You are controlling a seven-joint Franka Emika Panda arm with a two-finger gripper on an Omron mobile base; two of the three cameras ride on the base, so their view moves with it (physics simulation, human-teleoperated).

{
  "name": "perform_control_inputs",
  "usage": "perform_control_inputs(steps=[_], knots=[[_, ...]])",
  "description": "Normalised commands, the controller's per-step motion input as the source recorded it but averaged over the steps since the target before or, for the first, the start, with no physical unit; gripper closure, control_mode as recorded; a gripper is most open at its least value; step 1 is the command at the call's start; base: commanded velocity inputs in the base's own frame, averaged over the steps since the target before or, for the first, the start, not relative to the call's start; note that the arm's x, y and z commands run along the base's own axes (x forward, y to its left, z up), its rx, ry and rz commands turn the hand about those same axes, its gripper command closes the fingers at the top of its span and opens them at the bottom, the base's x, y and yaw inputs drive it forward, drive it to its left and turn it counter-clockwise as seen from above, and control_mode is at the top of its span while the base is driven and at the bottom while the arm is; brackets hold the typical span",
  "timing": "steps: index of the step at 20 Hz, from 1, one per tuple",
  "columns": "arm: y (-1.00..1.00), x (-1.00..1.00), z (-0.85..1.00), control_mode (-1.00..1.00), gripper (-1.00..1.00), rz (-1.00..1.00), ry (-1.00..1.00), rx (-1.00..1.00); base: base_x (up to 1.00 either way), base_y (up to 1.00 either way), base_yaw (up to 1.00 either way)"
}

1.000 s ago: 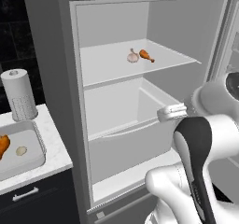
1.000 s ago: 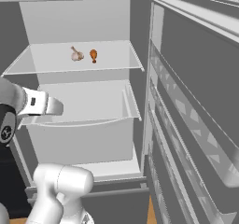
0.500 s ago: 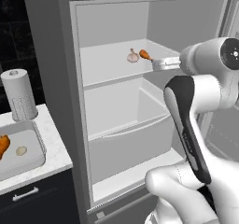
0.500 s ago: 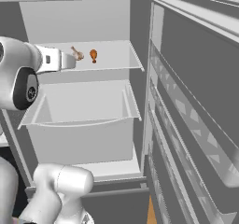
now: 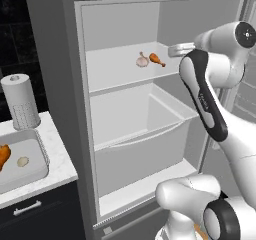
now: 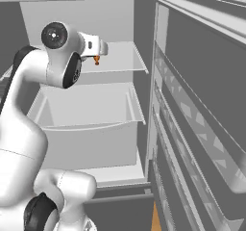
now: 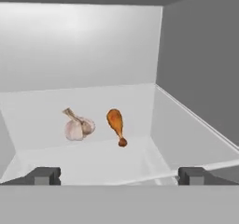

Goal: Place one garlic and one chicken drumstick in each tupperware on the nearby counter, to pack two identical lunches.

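A garlic bulb (image 7: pixel 76 126) and an orange chicken drumstick (image 7: pixel 115 123) lie side by side on the fridge's upper shelf (image 5: pixel 115 69), also seen as the garlic (image 5: pixel 142 61) and the drumstick (image 5: pixel 156 59) in the left base view. My gripper (image 7: pixel 119 175) is open at the shelf's front edge, short of both, with nothing between its fingers (image 7: pixel 44 175). One grey tupperware (image 5: pixel 37 165) on the white counter (image 5: pixel 62 168) at the left holds a drumstick (image 5: pixel 3 156) and a garlic (image 5: pixel 22 161).
The fridge stands open, with a clear drawer (image 5: pixel 150 129) under the shelf and the open door with its shelves (image 6: pixel 192 129) on the right. A paper towel roll (image 5: pixel 20 101) stands on the counter behind the tray.
The arm has swung up from the drawer level to the upper shelf, and the gripper now points in at the garlic and drumstick.
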Motion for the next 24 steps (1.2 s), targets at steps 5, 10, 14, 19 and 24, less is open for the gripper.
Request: perform_control_inputs(steps=[5, 10, 14, 19, 24], knots=[[0.07, 0.01, -0.06, -1.0, -1.0, 0.08, 0.33, -0.05, 0.0, 0.0, 0.0], [0.05, 0.03, -0.47, -1.0, -1.0, 0.02, 0.03, -0.14, 0.0, 0.0, 0.0], [0.0, 0.47, -0.55, -1.0, -1.0, 0.03, 0.01, -0.11, 0.0, 0.0, 0.0], [0.0, 1.0, -0.06, -1.0, -1.0, 0.07, 0.12, -0.01, 0.0, 0.0, 0.0], [0.02, 0.98, -0.23, -1.0, -1.0, 0.08, 0.18, 0.0, 0.0, 0.0, 0.0]])
